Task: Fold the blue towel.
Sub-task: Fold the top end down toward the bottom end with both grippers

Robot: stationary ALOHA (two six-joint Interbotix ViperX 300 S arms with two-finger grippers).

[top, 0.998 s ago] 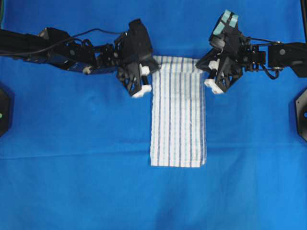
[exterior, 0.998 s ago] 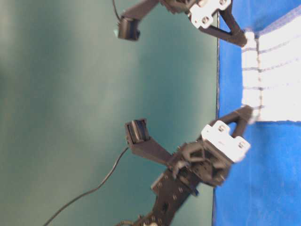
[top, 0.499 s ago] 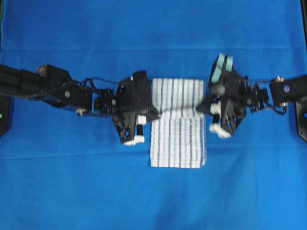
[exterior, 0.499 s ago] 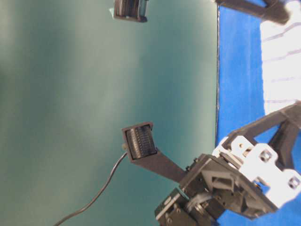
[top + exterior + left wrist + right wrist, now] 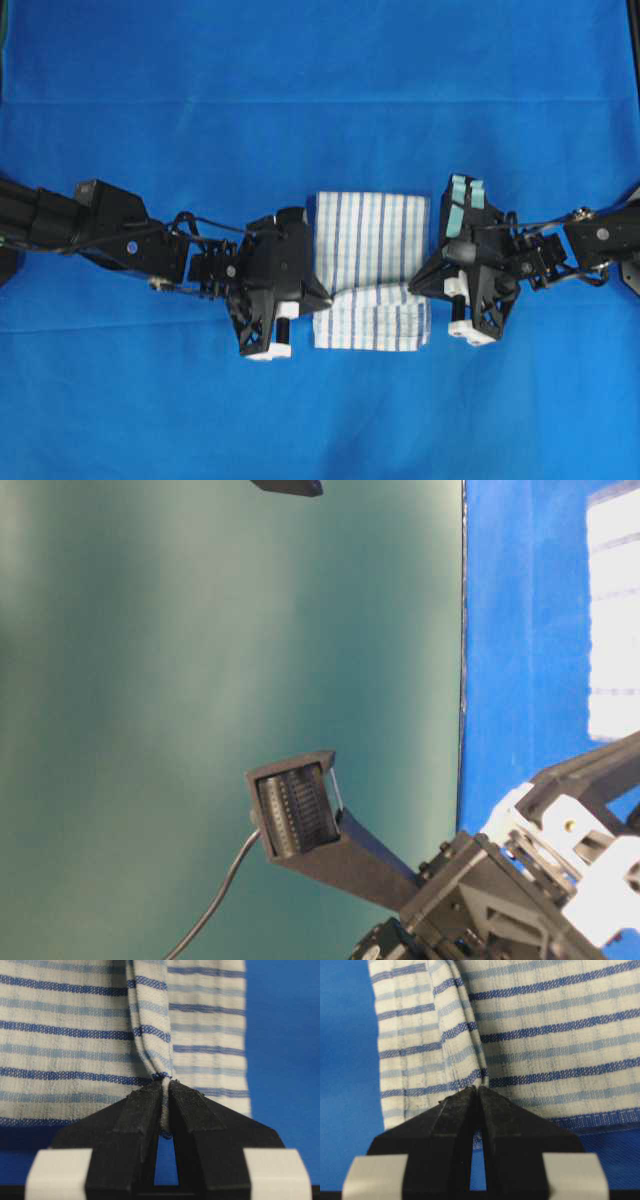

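Both grippers' fingers clenched on towel [image 5: 371, 240] corners: left gripper [image 5: 166, 1105], right gripper [image 5: 476, 1097]. Risk: uneven carry skews fold; thin pinch slips.

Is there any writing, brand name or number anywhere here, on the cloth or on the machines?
None can be read.
The blue towel carries only stripes and a check pattern, no label or lettering.
The left gripper and right gripper, both clamped on the towel, show plain black and white parts with no markings.
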